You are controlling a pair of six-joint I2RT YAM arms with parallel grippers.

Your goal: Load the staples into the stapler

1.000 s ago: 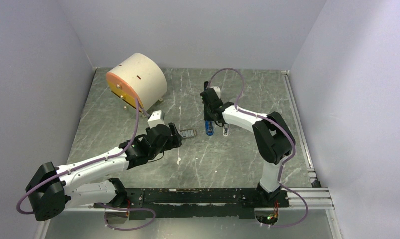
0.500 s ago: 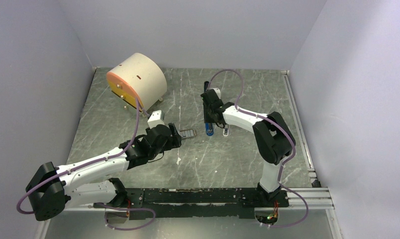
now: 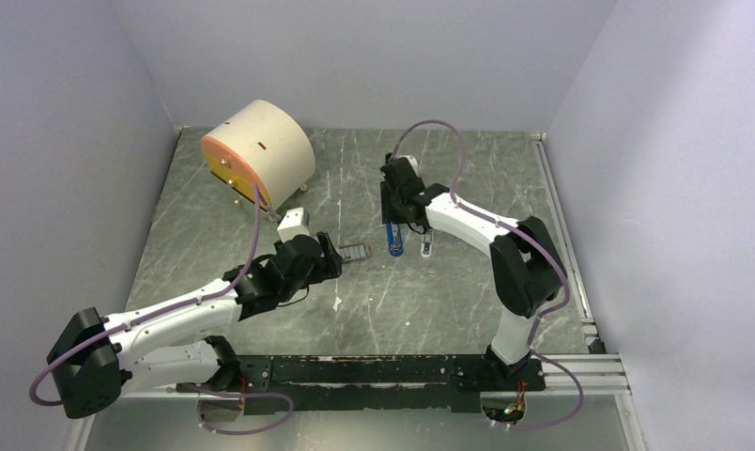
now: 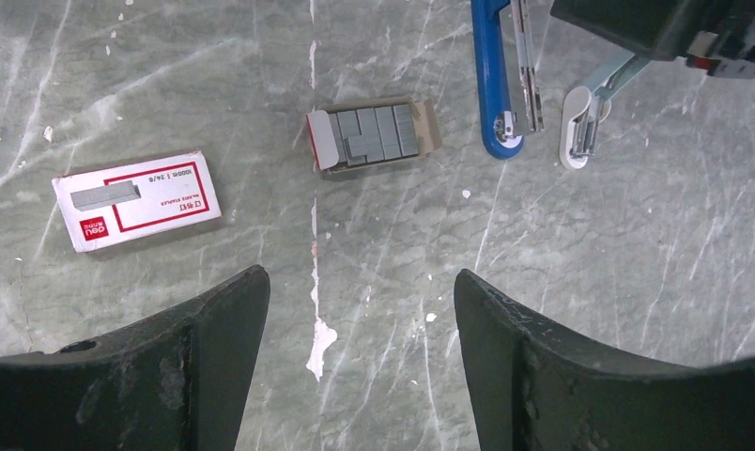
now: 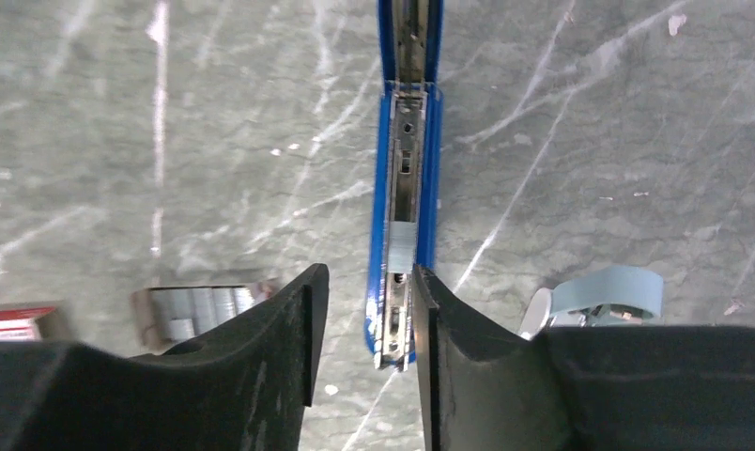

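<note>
The blue stapler (image 3: 393,240) lies opened flat mid-table, its metal channel facing up. In the right wrist view a short grey strip sits in the channel of the stapler (image 5: 407,188). My right gripper (image 5: 366,282) hangs over the stapler's near end, open; its right finger is beside the blue edge and its left finger stands clear. The staples (image 4: 374,134) rest in a small open tray just left of the stapler (image 4: 491,85). My left gripper (image 4: 360,277) is open and empty, short of the tray. From above, the staples (image 3: 354,252) lie just ahead of that gripper (image 3: 334,256).
A red-and-white box (image 4: 136,199) lies left of the tray. A light-blue and white oblong piece (image 4: 580,117) sits right of the stapler. A cream cylinder with an orange face (image 3: 258,150) stands at the back left. A rail (image 3: 562,225) borders the table's right side.
My right gripper's jaws have spread apart above the stapler and its wrist has drawn slightly back. The left arm has stayed still.
</note>
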